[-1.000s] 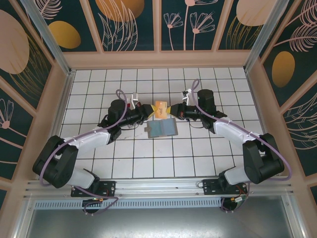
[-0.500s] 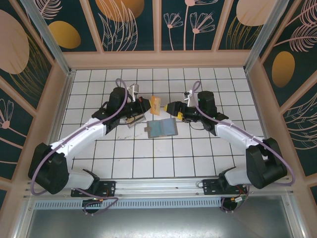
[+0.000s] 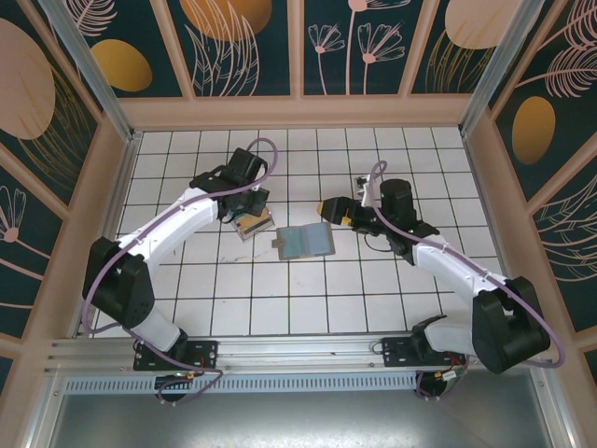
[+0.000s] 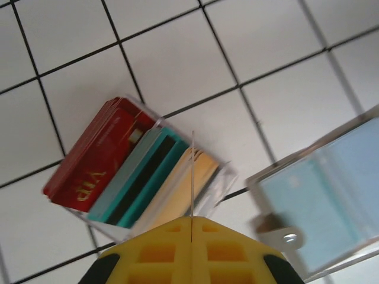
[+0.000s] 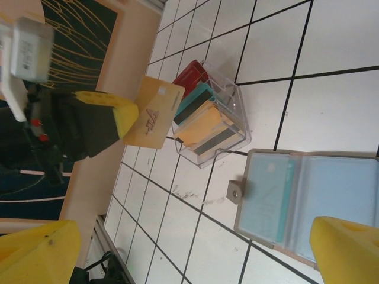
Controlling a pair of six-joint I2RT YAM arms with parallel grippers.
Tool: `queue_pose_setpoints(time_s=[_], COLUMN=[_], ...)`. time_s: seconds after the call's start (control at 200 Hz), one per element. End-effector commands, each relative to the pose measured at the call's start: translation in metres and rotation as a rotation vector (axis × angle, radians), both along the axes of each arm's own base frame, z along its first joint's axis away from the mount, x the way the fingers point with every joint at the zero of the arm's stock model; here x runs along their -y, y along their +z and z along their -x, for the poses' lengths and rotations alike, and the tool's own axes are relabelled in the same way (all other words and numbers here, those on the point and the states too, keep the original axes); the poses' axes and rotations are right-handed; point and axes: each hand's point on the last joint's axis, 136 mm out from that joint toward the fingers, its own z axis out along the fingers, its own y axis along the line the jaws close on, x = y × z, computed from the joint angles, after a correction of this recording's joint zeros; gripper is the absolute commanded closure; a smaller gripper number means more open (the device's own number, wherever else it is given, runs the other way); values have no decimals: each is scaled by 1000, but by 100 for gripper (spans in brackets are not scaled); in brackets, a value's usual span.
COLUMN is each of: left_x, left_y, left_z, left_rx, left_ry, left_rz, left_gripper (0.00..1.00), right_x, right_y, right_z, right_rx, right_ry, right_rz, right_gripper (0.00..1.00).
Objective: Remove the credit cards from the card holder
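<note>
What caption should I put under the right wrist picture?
Left gripper holds a tan card near a clear box of cards, beside the open grey wallet.

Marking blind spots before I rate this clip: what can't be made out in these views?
- Left wrist: the tan card held by the left fingers shows edge-on, face unseen. The card holder is blurred and cut by the right edge.
- Right wrist: a right finger covers the card holder's lower corner, and its contents can't be counted.
- Top external: the stacked cards in the clear tray are too small to count.
</note>
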Motion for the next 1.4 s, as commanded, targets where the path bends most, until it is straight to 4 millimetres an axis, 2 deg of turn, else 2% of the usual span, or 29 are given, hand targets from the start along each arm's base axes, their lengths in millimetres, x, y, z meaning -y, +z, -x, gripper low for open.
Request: queue_pose_setpoints(time_s=[0.0, 0.17, 0.325, 0.501, 0.806, 1.061, 1.396], left_x=[-18, -19, -21, -9, -2, -3, -7], left_y=[-2, -7, -20, -27, -39, -53, -61], left_z=[2, 0, -2, 5, 11, 12, 10], left_rx=[27, 50, 42, 6, -29, -51, -56], left_ry=[-106, -161, -183, -228, -251, -252, -253], left_rz=[-184, -225, -257, -196, -162, -177, -210], left_gripper=[100, 100, 100, 100, 100, 100, 100], right_x=[7, 11, 13, 15, 13, 15, 16], right_y=[4, 3, 0, -1, -5, -10, -13], right_z=[1, 2, 1, -2, -5, -4, -2], right_rx=[57, 55, 46, 37, 15, 2, -5], right_ry=[-8, -14, -16, -23, -21, -27, -28], right_rz=[12, 8, 10, 11, 0, 2, 4], right_gripper=[1, 1, 1, 1, 1, 1, 1])
